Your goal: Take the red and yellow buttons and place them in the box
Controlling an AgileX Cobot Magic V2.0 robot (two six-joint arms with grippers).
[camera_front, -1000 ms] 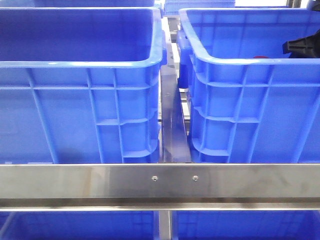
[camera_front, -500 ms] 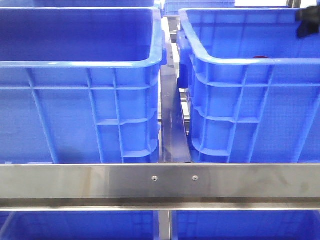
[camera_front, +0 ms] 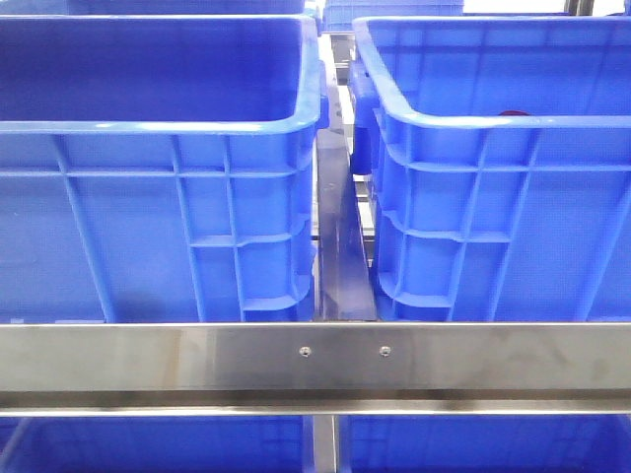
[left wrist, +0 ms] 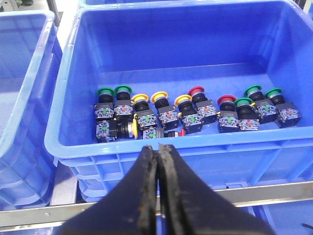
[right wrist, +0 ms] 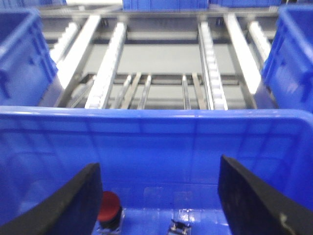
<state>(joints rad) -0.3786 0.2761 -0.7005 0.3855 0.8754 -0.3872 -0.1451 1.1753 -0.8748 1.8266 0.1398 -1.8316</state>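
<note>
Glossy blue plastic box (camera_front: 473,197), brushed steel rail (camera_front: 315,360), shiny red-capped button (right wrist: 108,205), matt black claw (left wrist: 157,161).

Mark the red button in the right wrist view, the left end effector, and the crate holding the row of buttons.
red button (right wrist: 108,206), right wrist view, on its domed cap.
left end effector (left wrist: 158,152), left wrist view, between its closed fingertips.
crate (left wrist: 161,145), left wrist view, on its near rim.

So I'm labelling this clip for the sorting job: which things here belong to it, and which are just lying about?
Belongs to the job:
- red buttons
- yellow buttons
- red button already in the right crate
- right crate
- left pincer, shut and empty
- right pincer, open

Just lying about:
- green buttons
- left crate
- steel rail
</note>
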